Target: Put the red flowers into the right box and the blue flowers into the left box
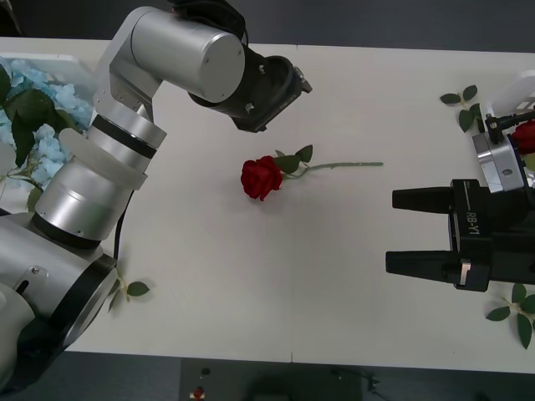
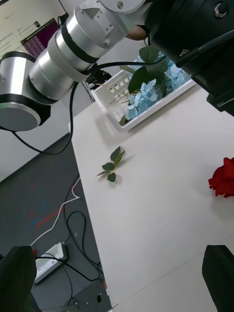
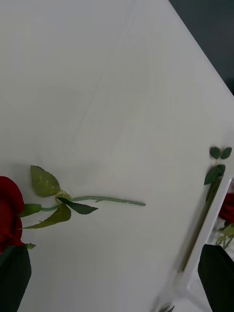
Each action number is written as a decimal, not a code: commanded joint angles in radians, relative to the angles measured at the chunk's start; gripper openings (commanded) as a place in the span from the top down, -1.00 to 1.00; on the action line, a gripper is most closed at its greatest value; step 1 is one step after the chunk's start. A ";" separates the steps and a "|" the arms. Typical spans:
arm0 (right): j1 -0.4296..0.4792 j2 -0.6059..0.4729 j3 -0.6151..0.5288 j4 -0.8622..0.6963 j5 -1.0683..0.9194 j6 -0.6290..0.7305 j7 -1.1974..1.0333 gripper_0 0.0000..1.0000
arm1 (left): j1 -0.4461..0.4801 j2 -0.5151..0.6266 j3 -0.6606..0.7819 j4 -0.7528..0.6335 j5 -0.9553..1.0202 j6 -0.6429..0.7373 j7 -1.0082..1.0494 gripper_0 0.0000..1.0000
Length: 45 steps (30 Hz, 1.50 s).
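One red flower (image 1: 262, 177) lies on the table's middle, its stem pointing right. My left arm's wrist (image 1: 267, 90) hovers just beyond the bloom. In its wrist view the left gripper (image 3: 117, 285) is open, with the rose (image 3: 9, 214) by one finger. My right gripper (image 1: 410, 231) is open at the right, tilted down high above the table and aimed at the rose (image 2: 224, 178), well short of it. The left box (image 1: 52, 60) at the far left holds blue flowers (image 1: 38, 109). At the right edge the right box (image 1: 512, 90) shows a red bloom (image 1: 527, 134).
Loose green leaf sprigs (image 1: 129, 289) lie near the right box (image 1: 464, 104), at the front right (image 1: 514, 313) and at the front left by my left arm. Bare tabletop surrounds the rose. The table's front edge drops to a floor with cables (image 2: 73, 229).
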 commanded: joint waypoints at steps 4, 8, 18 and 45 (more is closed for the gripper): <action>0.000 0.002 -0.006 -0.007 -0.011 -0.010 0.012 -1.00 | -0.031 -0.031 -0.154 -0.059 -0.169 -0.019 0.552 -1.00; 0.000 0.002 -0.006 -0.007 -0.011 -0.012 0.014 -1.00 | -0.030 -0.031 -0.272 -0.059 -0.249 -0.024 0.802 -1.00; 0.000 0.002 -0.006 -0.007 -0.011 -0.012 0.014 -1.00 | -0.027 -0.031 -0.441 0.021 -0.293 -0.016 1.088 -1.00; 0.000 0.004 -0.006 -0.007 -0.006 -0.012 0.014 -1.00 | -0.025 -0.028 -0.464 0.398 -0.369 -0.234 0.804 1.00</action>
